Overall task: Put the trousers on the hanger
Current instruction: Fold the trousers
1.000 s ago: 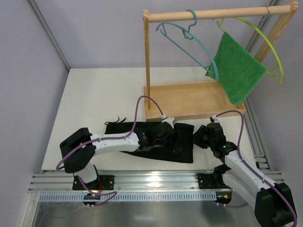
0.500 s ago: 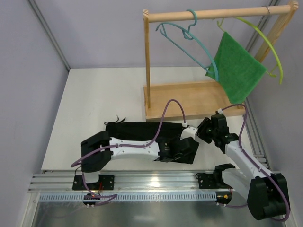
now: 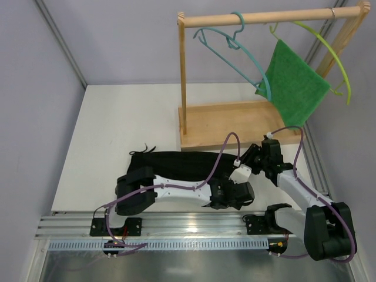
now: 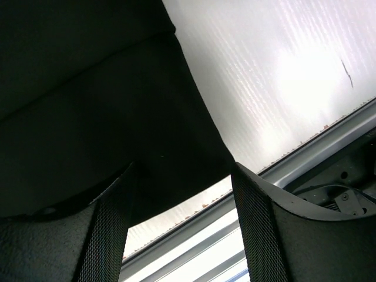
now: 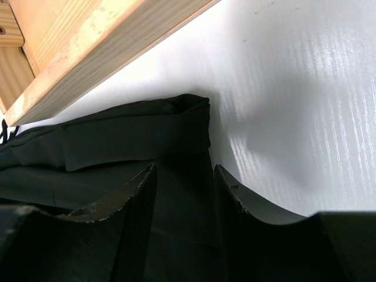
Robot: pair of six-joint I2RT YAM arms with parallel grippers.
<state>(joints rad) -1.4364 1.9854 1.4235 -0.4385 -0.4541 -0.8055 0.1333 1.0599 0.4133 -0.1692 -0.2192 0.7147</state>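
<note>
Robotics lab cell: white table [image 3: 117,129], aluminium mounting rail [image 3: 188,226], plain grey partition walls [image 3: 117,41].

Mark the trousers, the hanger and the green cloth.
trousers [image 3: 173,160], top view, bare upper fabric.
hanger [image 3: 241,24], top view, its hook.
green cloth [image 3: 294,85], top view, its middle.

Plain black trousers [image 3: 176,160], teal-blue hanger [image 3: 236,42], bright green cloth [image 3: 294,88], white table [image 3: 129,117].

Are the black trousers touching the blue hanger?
Apart. The top view shows the trousers lying on the table, while the hanger hangs from the wooden rail well above them.
</note>
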